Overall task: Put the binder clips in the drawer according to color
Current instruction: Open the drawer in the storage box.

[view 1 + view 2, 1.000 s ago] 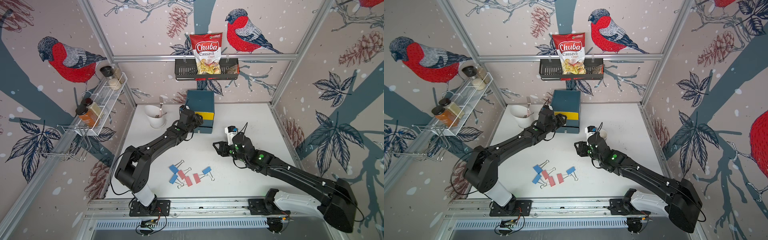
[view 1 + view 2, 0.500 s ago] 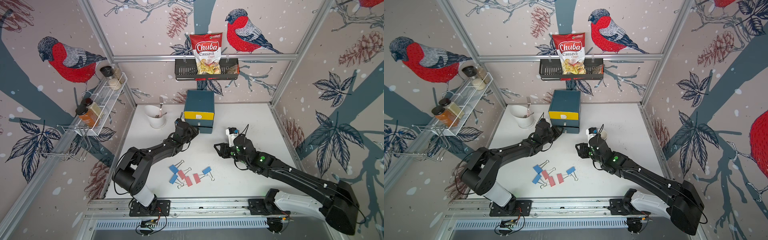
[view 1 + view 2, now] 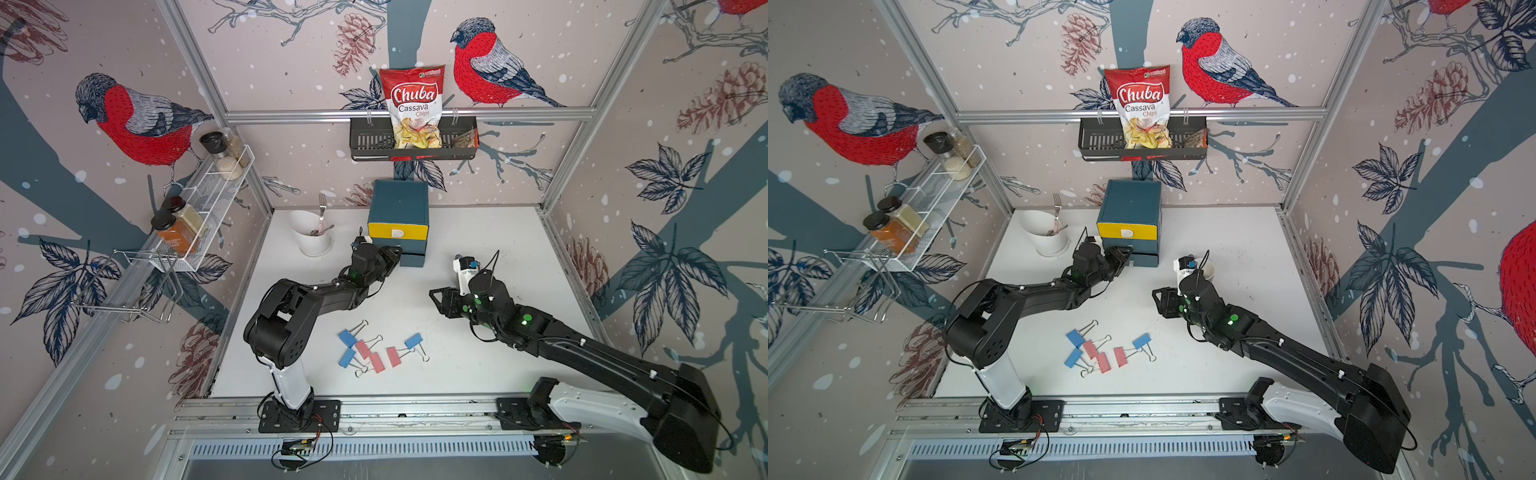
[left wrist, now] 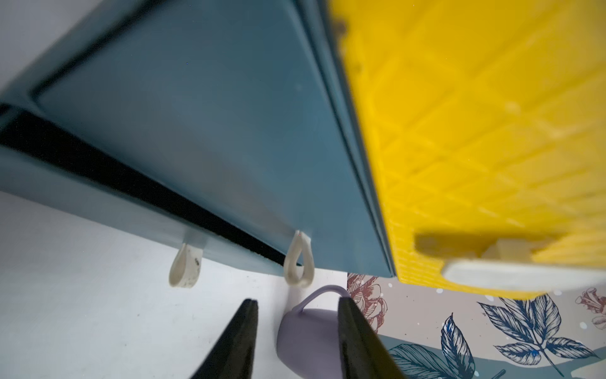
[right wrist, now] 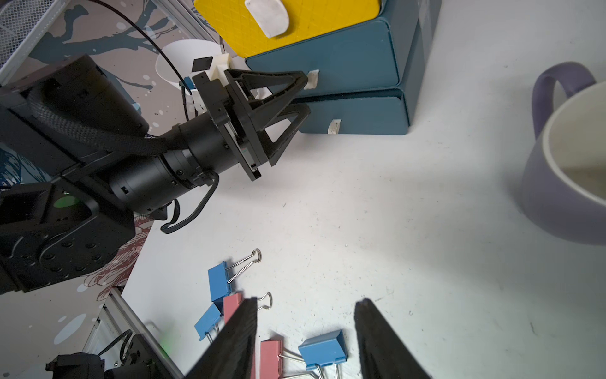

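Three stacked drawers of the dark teal chest hide their insides. Left gripper, at the yellow front a second ago, now points parted jaws at the middle white pull tab. Right gripper hovers open and empty above six blue and pink wire-handled binder clips on the white table.

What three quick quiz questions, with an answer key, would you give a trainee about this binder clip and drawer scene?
1. True or false: the right gripper holds a blue clip.
2. How many binder clips lie on the table? A four, B six, C nine.
3. Fill in: the left gripper, jaws open, points at the pull tab of the ____ level of the drawer (top, middle or bottom).
Key: 1 false, its jaws are open and empty. 2 B, three blue and three pink-red. 3 middle.
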`<state>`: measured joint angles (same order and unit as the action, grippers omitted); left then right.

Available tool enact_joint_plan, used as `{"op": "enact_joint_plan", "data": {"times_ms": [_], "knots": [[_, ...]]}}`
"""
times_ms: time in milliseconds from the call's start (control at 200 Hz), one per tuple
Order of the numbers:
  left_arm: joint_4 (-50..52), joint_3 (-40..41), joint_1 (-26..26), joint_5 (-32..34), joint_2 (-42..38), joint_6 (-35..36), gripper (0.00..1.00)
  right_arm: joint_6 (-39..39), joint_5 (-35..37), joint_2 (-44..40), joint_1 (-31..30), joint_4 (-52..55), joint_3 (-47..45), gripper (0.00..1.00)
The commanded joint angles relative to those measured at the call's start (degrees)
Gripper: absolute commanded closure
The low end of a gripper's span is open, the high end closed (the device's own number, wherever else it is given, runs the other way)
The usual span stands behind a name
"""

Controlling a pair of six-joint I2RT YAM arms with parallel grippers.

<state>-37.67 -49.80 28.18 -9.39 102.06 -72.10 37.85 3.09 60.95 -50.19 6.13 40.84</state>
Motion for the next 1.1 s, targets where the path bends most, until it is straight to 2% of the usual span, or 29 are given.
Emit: {"op": "enact_joint_plan", "data": {"times_ms": [0,145,305,395,500,715,850,1096], "knots": [[-4.31,-1.03,-0.42,-0.73,0.76,-1.44,0.59,-0.05,0.83,-0.48,0.10,-1.05,-0.19,0.47],[-4.49,-2.25,-0.44,-0.68,1.97,-1.42,0.66,0.12,0.45,-0.31,0.14,-1.21,-0.76,0.47],[-5.43,-2.58,-0.41,-1.08,2.97,-1.95,0.81,0.22,0.64,-0.43,0.18,-1.38,-1.12,0.47],[-5.57,-2.02,-0.48,-0.81,2.71,-2.08,0.94,0.13,0.64,-0.51,0.27,-1.36,-1.20,0.47],[-5.66,-1.24,-0.43,-0.89,2.20,-2.02,1.00,0.17,0.69,-0.47,0.27,-1.49,-1.41,0.47],[-5.45,3.33,0.46,0.25,-2.43,-1.58,1.00,0.09,1.88,1.16,-0.53,-2.18,-2.51,0.47],[-5.08,6.96,1.95,0.32,-6.13,-1.55,1.00,-1.48,5.59,3.60,-3.52,-2.35,-2.52,0.45],[-3.02,14.52,5.51,4.46,-14.80,-1.21,1.00,-5.57,15.15,12.16,-13.37,-0.92,-0.72,0.26]]}}
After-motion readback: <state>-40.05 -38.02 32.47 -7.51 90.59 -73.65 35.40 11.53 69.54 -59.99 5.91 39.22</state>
